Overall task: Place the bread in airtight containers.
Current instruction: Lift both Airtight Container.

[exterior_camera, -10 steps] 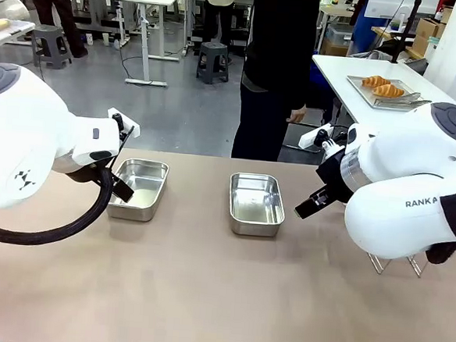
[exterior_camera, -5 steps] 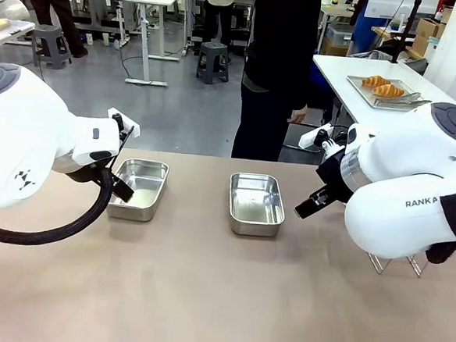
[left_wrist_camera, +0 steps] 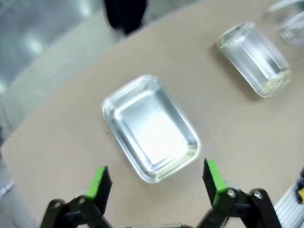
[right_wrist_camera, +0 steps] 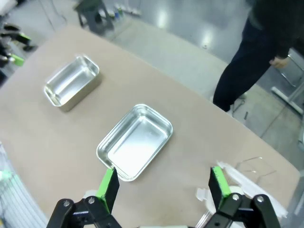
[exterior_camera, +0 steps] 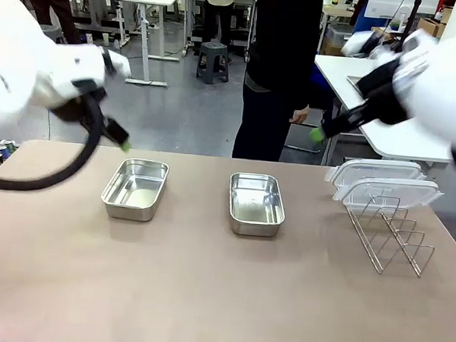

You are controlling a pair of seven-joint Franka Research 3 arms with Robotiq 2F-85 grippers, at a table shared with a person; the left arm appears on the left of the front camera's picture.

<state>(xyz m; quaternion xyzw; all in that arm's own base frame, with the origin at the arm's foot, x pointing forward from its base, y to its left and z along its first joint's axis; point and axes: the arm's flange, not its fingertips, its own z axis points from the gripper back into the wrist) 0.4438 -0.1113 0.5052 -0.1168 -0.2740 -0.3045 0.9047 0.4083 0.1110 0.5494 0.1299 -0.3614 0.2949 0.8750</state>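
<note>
Left pan [exterior_camera: 135, 188] and centre pan [exterior_camera: 256, 203] lie empty, mouths up for filling. Left gripper [left_wrist_camera: 156, 176] and right gripper [right_wrist_camera: 164, 181] hover spread wide, empty; lids [exterior_camera: 384, 182] (seemingly two) wait at right.

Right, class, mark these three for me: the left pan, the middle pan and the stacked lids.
left pan [exterior_camera: 135, 186]: front view, on its bare floor.
middle pan [exterior_camera: 256, 200]: front view, on its bare floor.
lids [exterior_camera: 387, 191]: front view, on the nearer lid's clear face.

Two pans [exterior_camera: 135, 188] [exterior_camera: 255, 203], two lids [exterior_camera: 373, 172] [exterior_camera: 388, 193], one rack [exterior_camera: 392, 237]
</note>
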